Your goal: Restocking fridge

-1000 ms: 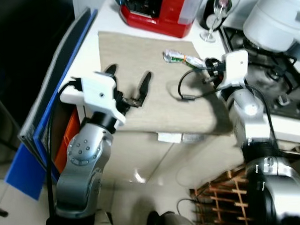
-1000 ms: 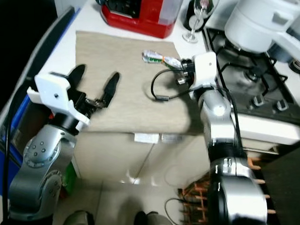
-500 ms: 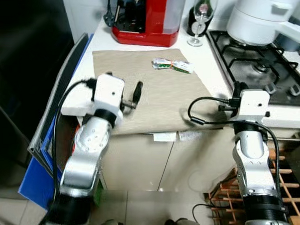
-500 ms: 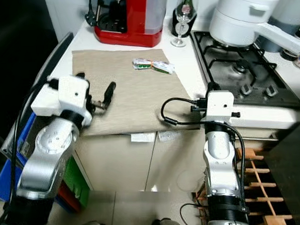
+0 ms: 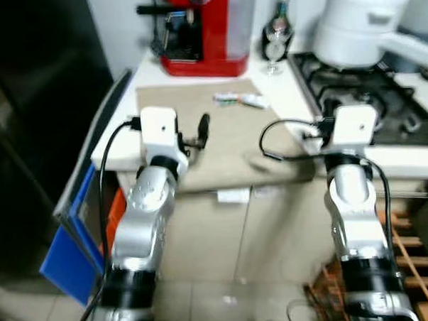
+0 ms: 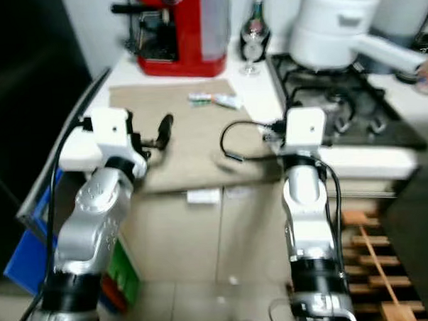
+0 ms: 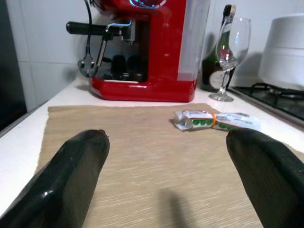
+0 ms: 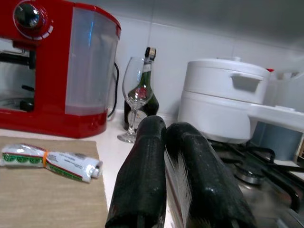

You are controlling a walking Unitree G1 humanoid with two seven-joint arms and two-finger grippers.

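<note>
Item: tubes [image 7: 216, 120] (two small green-and-white ones bound with an orange band), your likely restock piece; I judge this from the task and the pictures.
Location: on the beige mat [image 5: 227, 135], toward the back edge of the surface [image 5: 120, 125], short of the red coffee machine [image 5: 205, 29] that stands against the wall.
Long axis: roughly along the back edge, running from the machine side toward the hob [image 5: 359, 76] side.
Left tool [image 7: 173, 185]: fingers spread wide, nothing between them, held low over the mat near the front edge.
Bearing from left tool: straight ahead and slightly toward the hob, well apart. The long axis lies across your approach, so the open fingers would straddle its ends unless you turn the wrist.
Right tool [image 8: 164, 166]: fingers pressed together, holding nothing, raised at the front edge of the surface where mat meets hob.
Bearing from right tool: ahead and off toward the machine side, near the mat's back corner.
Nearer arm: hard to call; the left is already open and aimed at it, so it looks the better choice.
Arm pose: both forearms stretched forward toward the surface, roughly level, wrists level with the top (head views are blurred).
Neighbours: wine glass [image 8: 137, 97] and bottle [image 8: 147, 85] at the back edge beside the machine, white pot [image 8: 223, 107] on the hob. Keep your reach clear of the glass stem.
</note>
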